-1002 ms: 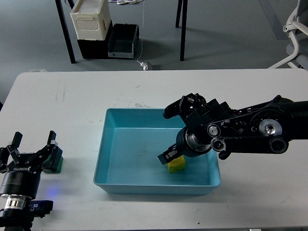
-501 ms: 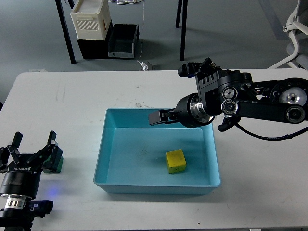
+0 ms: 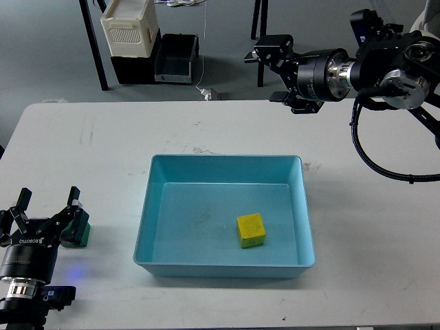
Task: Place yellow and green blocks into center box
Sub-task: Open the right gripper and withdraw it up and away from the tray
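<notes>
Right claw (image 3: 270,74) spread, empty; left claw (image 3: 47,210) partly hides green block (image 3: 78,229).

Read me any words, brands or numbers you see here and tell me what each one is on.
"ROBOTIQ": white letters on the body of the left claw.
Yellow block in the box: a faint mark on its side, too small to read.
Right claw: no readable text.
White crate on the floor: no readable text.
</notes>
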